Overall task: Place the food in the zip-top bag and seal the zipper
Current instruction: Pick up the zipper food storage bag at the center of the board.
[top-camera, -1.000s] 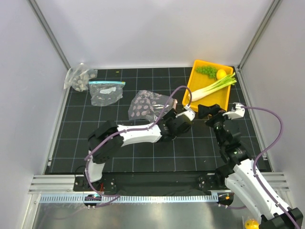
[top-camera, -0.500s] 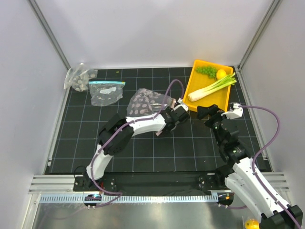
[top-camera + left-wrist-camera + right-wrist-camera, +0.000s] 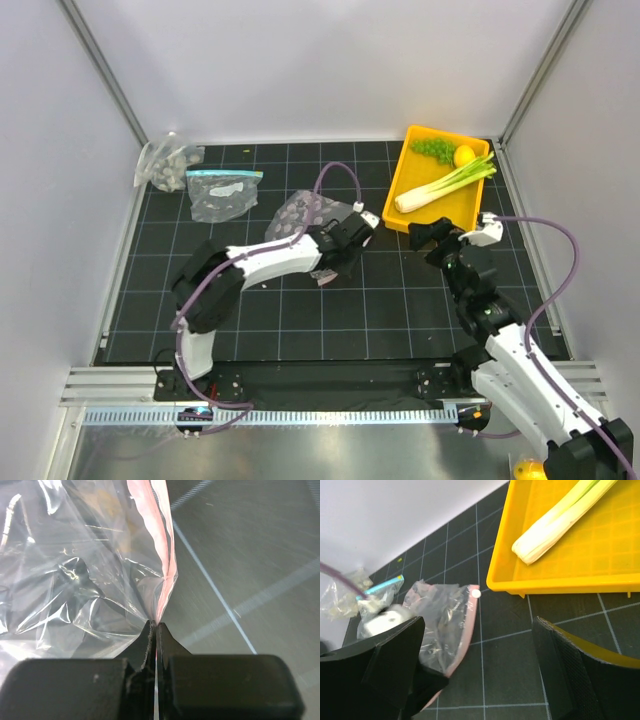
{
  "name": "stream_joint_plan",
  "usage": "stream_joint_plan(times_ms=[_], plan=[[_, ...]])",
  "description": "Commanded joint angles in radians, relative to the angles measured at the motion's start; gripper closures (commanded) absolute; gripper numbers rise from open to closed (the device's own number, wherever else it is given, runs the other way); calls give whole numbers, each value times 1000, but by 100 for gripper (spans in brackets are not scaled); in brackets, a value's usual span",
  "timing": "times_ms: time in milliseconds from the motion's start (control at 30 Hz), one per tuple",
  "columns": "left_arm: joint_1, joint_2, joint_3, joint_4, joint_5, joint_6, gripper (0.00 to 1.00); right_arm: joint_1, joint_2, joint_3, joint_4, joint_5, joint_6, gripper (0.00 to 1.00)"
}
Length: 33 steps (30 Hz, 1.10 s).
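While my left gripper (image 3: 155,628) is pinched tight on the end of the zipper (image 3: 162,555), my right gripper (image 3: 477,623) hangs wide open, holding nothing, just short of the tray (image 3: 400,192). Black mat (image 3: 400,300) with a pale grid under everything. Bag (image 3: 303,214) lies crumpled mid-mat. Leek (image 3: 440,185), lemon (image 3: 464,155) and grapes (image 3: 432,148) sit in the tray. Two other bags (image 3: 222,195) back left, white walls (image 3: 320,70) behind.

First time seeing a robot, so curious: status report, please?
Left fingers shut on zipper of zip-top bag. Right fingers open, empty, near yellow tray. Leek, lemon, grapes in tray, none bagged. No obstruction seen.
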Motion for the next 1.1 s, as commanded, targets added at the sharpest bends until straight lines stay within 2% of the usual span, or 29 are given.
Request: stream_joint_plan(times_ms=[0,167,200,300,433,533,667,833,1067], plan=[[11,-188,-69,117,77,-42,100,0,61,33,66,-54,2,4],[105,-380,-271,336,224,-139,100,0,158,44,100,-150,5,7],[125,-398,-329,406,320,-177,100,2,168,43,123,-167,11,9],[193,-458,-420,531,425,-231,100,0,221,41,186,-250,16,13],[222,-486,-483,651,575,-306,100,0,262,27,307,-408,23,22],[224,-481,-505,728,634,-335,100,0,280,18,376,-480,37,28],[225,-478,-517,797,743,-364,100,0,290,17,402,-505,39,37],[227,-507,-561,889,778,-384,100,0,322,27,396,-511,35,41],[225,-520,-577,923,803,-393,100,0,339,29,419,-545,40,42]])
